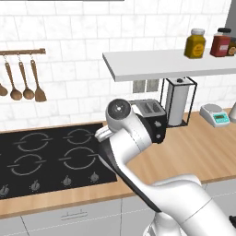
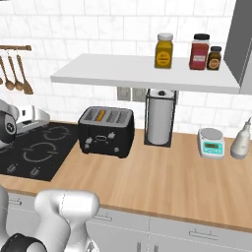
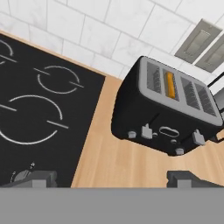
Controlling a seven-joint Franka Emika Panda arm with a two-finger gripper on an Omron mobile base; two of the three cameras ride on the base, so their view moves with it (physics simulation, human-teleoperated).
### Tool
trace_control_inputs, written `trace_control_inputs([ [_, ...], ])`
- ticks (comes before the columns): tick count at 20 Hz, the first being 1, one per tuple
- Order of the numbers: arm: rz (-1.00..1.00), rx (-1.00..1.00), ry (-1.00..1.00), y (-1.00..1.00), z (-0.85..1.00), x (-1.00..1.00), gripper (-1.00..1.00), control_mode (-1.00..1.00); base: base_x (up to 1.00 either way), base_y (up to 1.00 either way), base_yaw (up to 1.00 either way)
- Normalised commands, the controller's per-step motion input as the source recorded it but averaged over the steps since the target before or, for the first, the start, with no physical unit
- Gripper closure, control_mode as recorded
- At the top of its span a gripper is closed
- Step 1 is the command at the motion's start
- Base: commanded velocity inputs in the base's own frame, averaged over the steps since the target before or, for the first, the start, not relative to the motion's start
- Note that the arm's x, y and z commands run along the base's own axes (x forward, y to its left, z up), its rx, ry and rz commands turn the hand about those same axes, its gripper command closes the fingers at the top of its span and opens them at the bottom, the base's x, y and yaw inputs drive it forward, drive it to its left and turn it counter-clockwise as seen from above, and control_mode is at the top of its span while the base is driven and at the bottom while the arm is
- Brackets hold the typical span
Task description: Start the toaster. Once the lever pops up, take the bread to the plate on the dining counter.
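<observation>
Hovering above the counter, the gripper (image 3: pixel 112 178) looks down on the toaster (image 3: pixel 168 109), its two dark fingertips (image 3: pixel 33 178) standing wide apart at the bottom of the hand view with nothing between them. The toaster fills the right centre of that view, tilted by the camera's roll, with the black hob (image 3: pixel 39 105) spread across the left. In the right base view the toaster (image 2: pixel 106 130) sits at centre left on the wood-topped counter (image 2: pixel 172 177), just right of the hob (image 2: pixel 37 150) and left of the paper towel holder (image 2: pixel 160 117). In the left base view it (image 1: pixel 152 117) is half hidden behind the arm's wrist.

The bread (image 3: pixel 169 85) shows as a golden strip in one of the slots near the top of the toaster (its crust edge only), so it appears already loaded.

The step in hand looks like the wait for the bread to pop up: the levers (image 3: pixel 146 131) jut from the long face towards the camera, and the one serving the loaded slot (which of the two that is cannot be told for certain) has already been pressed down. The next move probably calls for waiting until the lever pops up, then taking the bread from the slot without nudging the toaster back towards the tiled wall (image 3: pixel 96 30).
</observation>
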Motion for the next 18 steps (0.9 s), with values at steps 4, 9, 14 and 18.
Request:
trace_control_inputs([
  [4,0.0,0.0,0.0,0.0,0.0,0.0,-1.0,-1.0,0.0,0.0,0.0],
  [9,0.0,0.0,0.0,0.0,0.0,0.0,-1.0,-1.0,0.0,0.0,0.0],
  [14,0.0,0.0,0.0,0.0,0.0,0.0,-1.0,-1.0,0.0,0.0,0.0],
  [18,0.0,0.0,0.0,0.0,0.0,0.0,-1.0,-1.0,0.0,0.0,0.0],
])
